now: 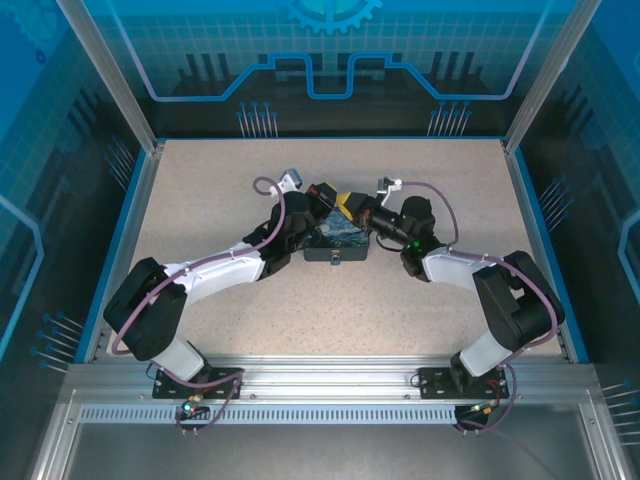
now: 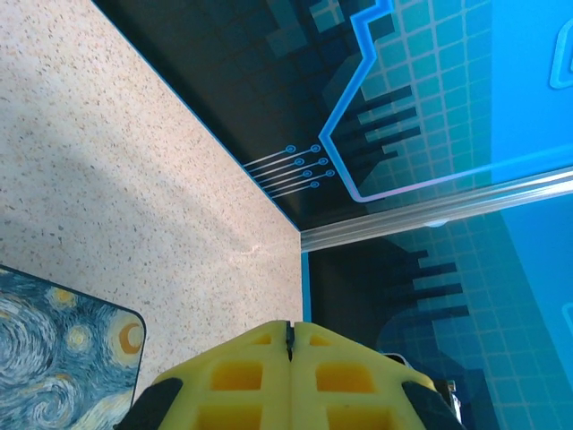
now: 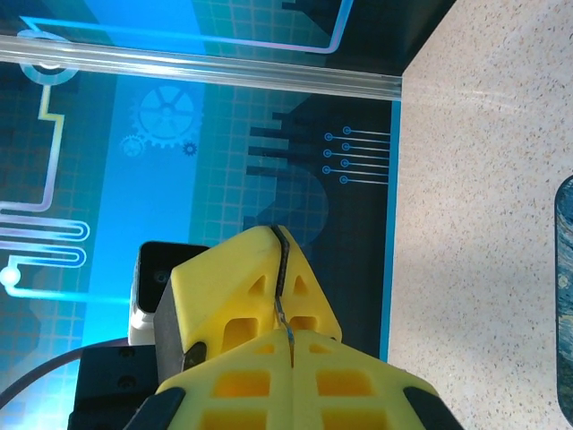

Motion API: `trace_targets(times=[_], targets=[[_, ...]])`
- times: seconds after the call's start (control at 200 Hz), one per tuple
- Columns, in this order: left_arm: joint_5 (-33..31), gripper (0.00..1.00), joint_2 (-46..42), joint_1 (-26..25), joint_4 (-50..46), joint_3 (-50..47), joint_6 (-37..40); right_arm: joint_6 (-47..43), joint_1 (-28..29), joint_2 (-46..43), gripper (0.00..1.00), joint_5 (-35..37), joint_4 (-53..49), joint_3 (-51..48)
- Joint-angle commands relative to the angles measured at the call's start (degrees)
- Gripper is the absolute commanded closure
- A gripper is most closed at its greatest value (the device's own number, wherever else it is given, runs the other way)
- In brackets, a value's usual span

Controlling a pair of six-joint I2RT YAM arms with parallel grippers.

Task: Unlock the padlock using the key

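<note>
Top view: box (image 1: 335,250) is partly covered by both arms (image 1: 240,265). Padlock is at its 6 o'clock edge; key is too small or hidden to pick out. Left wrist view: left pincer (image 2: 289,330) is cut off by the bottom edge, and the box (image 2: 54,345) is cropped to a corner at 8 o'clock. Right wrist view: right pincer (image 3: 291,339) is cut off at 6 o'clock, and the box (image 3: 566,296) is a sliver at 3 o'clock. A thin dark strip (image 3: 280,291) runs in the yellow seam; key or just a gap, can't tell.
</note>
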Motion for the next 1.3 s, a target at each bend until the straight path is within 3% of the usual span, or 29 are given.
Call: trace_targets(times=[0.0,0.025,0.08,0.14,0.255,0.405,0.545,0.66,0.805,1.296], targets=[[0.33,1.00,0.23,-0.61,1.20,1.20,0.27,-0.36,0.26,0.68,1.00,-0.58,1.61,1.93],[0.35,0.98,0.20,-0.54,0.83,1.21,0.28,-0.44,0.06,0.65,1.00,-0.71,1.38,1.77],[0.69,0.74,-0.11,-0.48,-0.25,1.51,0.72,-0.99,-0.41,0.47,1.00,-1.04,0.31,1.49],[1.12,0.60,-0.66,-0.16,-1.74,1.78,1.51,-1.86,-1.40,0.25,1.00,-1.89,-1.49,1.31],[5.35,0.47,-2.09,2.34,-6.72,2.55,2.33,-3.31,-3.39,-0.61,1.00,-4.05,-3.97,1.00],[20.63,0.40,-1.27,9.00,-17.29,7.73,4.82,-6.26,-5.65,-2.63,1.00,-7.95,-9.56,1.50],[37.97,0.39,2.24,14.30,-19.28,12.30,8.14,-9.11,-7.10,-3.99,1.00,-12.41,-14.90,3.05],[47.05,0.42,5.03,15.57,-25.65,18.49,13.94,-10.64,-7.74,-3.76,1.00,-16.36,-17.54,4.75],[50.35,0.46,6.57,15.56,-34.05,23.47,19.52,-11.49,-7.92,-3.32,1.00,-18.74,-19.33,6.44],[53.73,0.64,8.84,14.58,-30.97,22.23,18.79,-11.32,-7.75,-1.90,1.00,-19.76,-19.60,8.34]])
